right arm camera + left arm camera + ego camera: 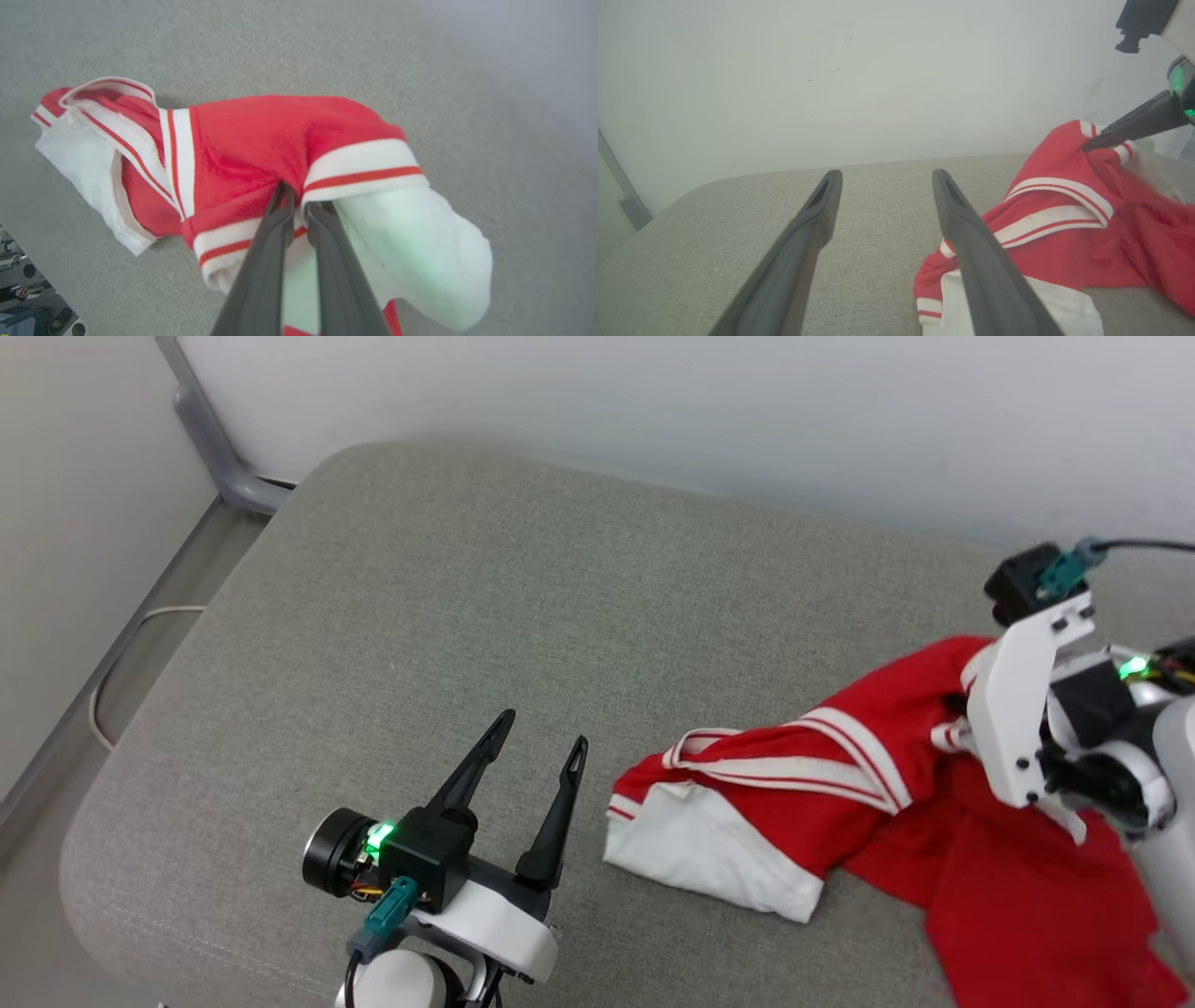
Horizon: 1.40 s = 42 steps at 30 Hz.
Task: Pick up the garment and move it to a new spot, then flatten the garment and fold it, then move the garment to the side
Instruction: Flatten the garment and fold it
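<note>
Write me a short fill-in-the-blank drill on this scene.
1. The red jersey lies crumpled on a ___ cushion.
2. The right gripper is shut on the ___.
3. The left gripper is ___ and holds nothing.

Missing words: grey; jersey; open.

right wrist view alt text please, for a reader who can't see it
The right gripper, two dark fingers nearly together, pinches a crumpled red jersey T-shirt with white sleeves and striped trim, bunched on a grey fabric cushion.
</note>
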{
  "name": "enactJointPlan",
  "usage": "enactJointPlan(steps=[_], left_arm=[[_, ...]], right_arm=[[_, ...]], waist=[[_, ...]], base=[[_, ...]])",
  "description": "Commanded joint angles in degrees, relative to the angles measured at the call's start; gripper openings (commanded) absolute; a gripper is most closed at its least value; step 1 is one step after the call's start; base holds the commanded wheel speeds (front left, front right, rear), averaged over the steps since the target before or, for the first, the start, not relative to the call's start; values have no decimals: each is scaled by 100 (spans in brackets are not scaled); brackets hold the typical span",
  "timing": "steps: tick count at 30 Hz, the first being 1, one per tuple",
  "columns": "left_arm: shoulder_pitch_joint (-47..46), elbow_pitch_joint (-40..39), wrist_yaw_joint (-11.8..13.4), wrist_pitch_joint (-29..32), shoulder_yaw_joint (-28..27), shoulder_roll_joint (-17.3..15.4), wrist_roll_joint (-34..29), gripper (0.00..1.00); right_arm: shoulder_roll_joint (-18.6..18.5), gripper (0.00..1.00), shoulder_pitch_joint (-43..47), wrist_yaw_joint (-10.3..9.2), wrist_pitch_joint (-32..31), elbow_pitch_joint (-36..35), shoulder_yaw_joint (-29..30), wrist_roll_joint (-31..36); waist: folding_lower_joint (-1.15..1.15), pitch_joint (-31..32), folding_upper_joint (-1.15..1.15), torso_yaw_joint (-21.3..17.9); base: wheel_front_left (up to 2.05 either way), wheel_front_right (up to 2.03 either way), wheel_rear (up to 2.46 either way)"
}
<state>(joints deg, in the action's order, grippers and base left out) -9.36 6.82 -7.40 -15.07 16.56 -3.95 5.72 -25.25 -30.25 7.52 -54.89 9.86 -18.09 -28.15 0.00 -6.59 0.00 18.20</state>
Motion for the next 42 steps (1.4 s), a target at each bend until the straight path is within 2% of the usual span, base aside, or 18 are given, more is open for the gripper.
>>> enactJointPlan(steps=[1, 5, 9, 13, 17, 23, 30, 34, 38, 42], left_arm=[[75, 23, -3, -15, 14, -11, -20, 100], [148, 42, -8, -15, 43, -9, -13, 100], [231, 30, -9, -15, 20, -23, -2, 100], [320, -4, -11, -15, -45, -28, 8, 100], [370, -59, -11, -15, -142, -19, 2, 100], [420, -69, -11, -15, -208, -8, -6, 100], [317, -49, -11, -15, -245, -87, 27, 100], [224, 2, -11, -15, -224, -136, 65, 100], [165, 76, -5, -15, -185, -156, 103, 100], [124, 160, -5, -15, -153, -156, 137, 100]], right_arm=[[-20, 0, -281, -6, 108, 63, 23, 15], [-78, 0, -1114, -6, 526, 353, 37, 87], [-126, 0, -1920, -6, 1252, 693, -68, 382], [-60, 0, -2178, -6, 1959, 969, -200, 603], [-55, 0, -1580, -7, 2382, 883, -362, 562], [92, 0, 170, -7, 2737, 511, -105, 272], [350, 0, 1985, -5, 2449, 66, 7, -157], [107, 0, 2461, -5, 2177, -37, -81, -204], [-294, 0, 2665, -8, 1960, -113, -213, -82], [-521, 0, 2655, -8, 2023, -148, -159, 37]], waist=[[0, 145, 0, -4], [0, 324, 0, 40], [0, 429, 0, 78], [0, 474, 0, 58], [0, 441, 0, -38], [0, 364, 0, -307], [0, 255, 0, -815], [0, 188, 0, -1094], [0, 141, 0, -1311], [0, 113, 0, -1474]], base=[[0, 0, 0], [0, 0, 0], [0, 0, 0], [0, 0, 0], [0, 0, 0], [0, 0, 0], [0, 0, 0], [0, 0, 0], [0, 0, 0], [0, 0, 0]])
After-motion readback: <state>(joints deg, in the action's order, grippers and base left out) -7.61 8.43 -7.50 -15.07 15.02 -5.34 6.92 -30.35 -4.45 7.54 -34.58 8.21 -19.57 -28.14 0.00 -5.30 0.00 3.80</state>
